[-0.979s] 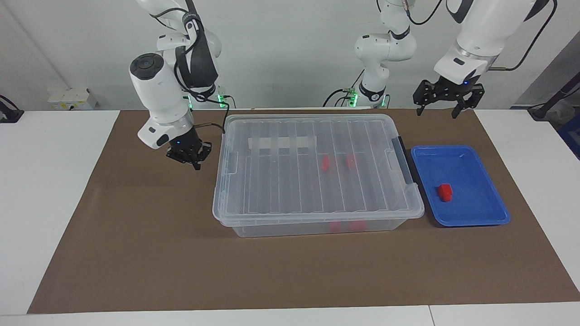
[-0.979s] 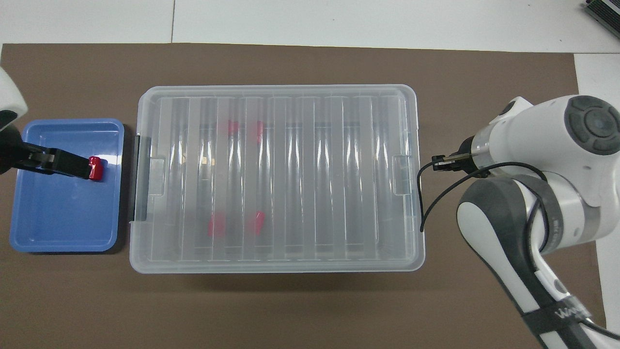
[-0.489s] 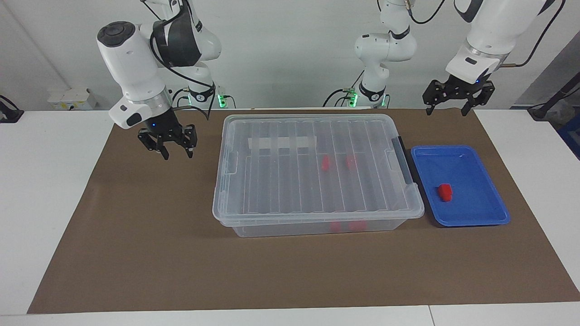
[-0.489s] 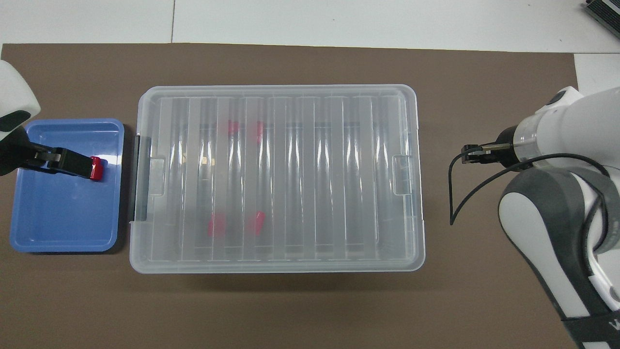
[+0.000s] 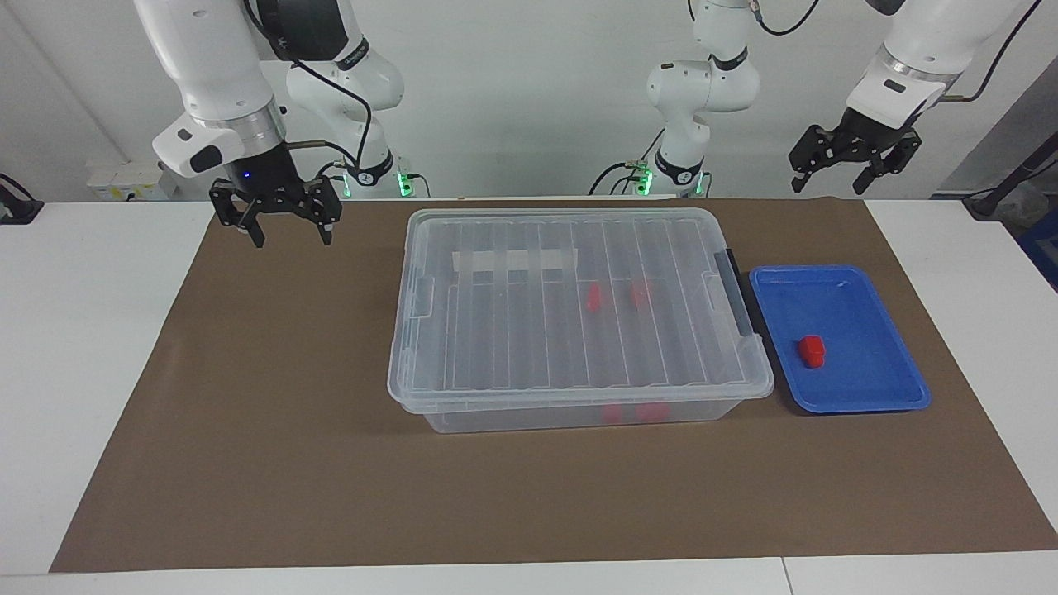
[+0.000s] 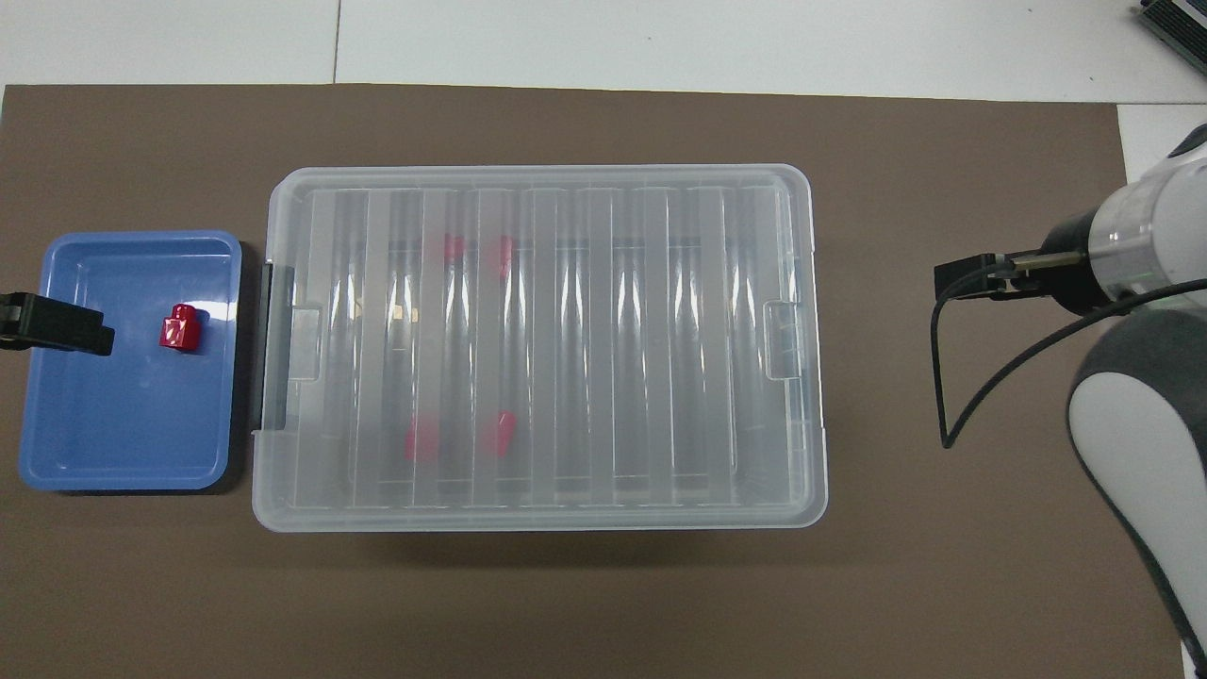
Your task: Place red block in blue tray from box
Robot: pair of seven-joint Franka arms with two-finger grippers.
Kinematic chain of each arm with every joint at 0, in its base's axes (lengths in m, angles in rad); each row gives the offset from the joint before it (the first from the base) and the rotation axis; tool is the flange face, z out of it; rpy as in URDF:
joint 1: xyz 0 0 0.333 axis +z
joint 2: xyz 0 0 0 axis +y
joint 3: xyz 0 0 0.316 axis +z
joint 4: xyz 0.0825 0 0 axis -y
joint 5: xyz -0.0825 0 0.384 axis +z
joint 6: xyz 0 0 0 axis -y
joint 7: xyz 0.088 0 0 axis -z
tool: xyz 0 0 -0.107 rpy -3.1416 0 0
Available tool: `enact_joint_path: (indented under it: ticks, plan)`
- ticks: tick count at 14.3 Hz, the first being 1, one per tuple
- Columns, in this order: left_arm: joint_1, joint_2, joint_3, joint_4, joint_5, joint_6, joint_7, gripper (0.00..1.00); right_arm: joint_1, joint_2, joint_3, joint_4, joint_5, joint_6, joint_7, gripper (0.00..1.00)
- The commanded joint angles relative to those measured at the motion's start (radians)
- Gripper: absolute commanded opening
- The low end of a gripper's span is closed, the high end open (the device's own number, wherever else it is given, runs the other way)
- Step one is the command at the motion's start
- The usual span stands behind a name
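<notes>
A red block (image 5: 811, 350) lies in the blue tray (image 5: 868, 388), which stands beside the box (image 5: 579, 330) at the left arm's end; the overhead view shows the block (image 6: 179, 328) and the tray (image 6: 123, 424) too. The clear box has its ribbed lid on, with several red blocks (image 5: 593, 299) inside. My left gripper (image 5: 831, 178) is open and empty, raised high over the tray. My right gripper (image 5: 289, 235) is open and empty, raised over the mat at the right arm's end, apart from the box.
The box's dark grey latch (image 5: 732, 289) faces the tray. A brown mat (image 5: 273, 430) covers the table, with white table top (image 5: 91, 347) around it. In the overhead view the right arm (image 6: 1132, 377) hangs over the mat's end.
Both grippers have risen and drawn apart. The left gripper is still over the tray. The right gripper moved up and away from the box's end. The blocks have not moved.
</notes>
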Motion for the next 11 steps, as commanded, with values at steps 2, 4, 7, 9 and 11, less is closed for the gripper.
enact_joint_path:
  ticks: [2, 4, 7, 9, 11]
  plan:
    - [-0.025, -0.019, 0.005, -0.052, -0.014, 0.021, 0.006, 1.0, -0.019, 0.044, 0.007, 0.12, 0.002, -0.126, 0.03, 1.0]
    - [-0.029, -0.015, 0.017, -0.054, -0.012, 0.023, 0.004, 1.0, -0.014, 0.023, 0.009, 0.101, 0.002, -0.158, 0.068, 1.0]
    - [-0.049, -0.007, 0.017, -0.098, 0.018, 0.055, 0.006, 1.0, -0.005, -0.006, 0.009, 0.064, 0.003, -0.173, 0.097, 1.0]
    - [-0.06, -0.01, 0.035, -0.126, 0.02, 0.095, 0.006, 1.0, -0.029, -0.008, 0.009, 0.059, 0.005, -0.182, 0.083, 1.0]
    - [-0.071, -0.018, 0.039, -0.164, 0.018, 0.118, 0.006, 1.0, -0.036, -0.02, 0.007, 0.036, 0.006, -0.182, 0.085, 1.0]
